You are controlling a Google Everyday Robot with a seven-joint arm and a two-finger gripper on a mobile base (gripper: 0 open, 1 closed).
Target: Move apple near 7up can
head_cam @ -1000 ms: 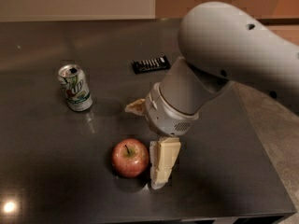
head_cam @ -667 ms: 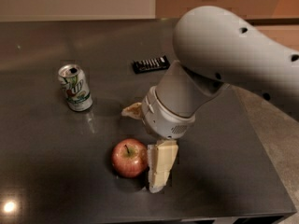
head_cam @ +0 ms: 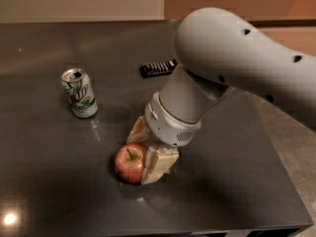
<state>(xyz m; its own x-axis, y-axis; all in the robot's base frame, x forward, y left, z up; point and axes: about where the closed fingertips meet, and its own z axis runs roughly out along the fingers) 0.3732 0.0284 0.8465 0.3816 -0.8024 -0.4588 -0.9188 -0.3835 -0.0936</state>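
Dark tabletop [head_cam: 232,177], end effector [head_cam: 145,152] at apple [head_cam: 127,163]

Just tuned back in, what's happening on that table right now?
The robot's arm reaches down over the dark table, with the gripper low against the right side of the apple. The apple sits on the table near the front. The 7up can stands upright further back and to the left, clearly apart from it, so the move is not done yet. A black bar lies flat behind the arm.
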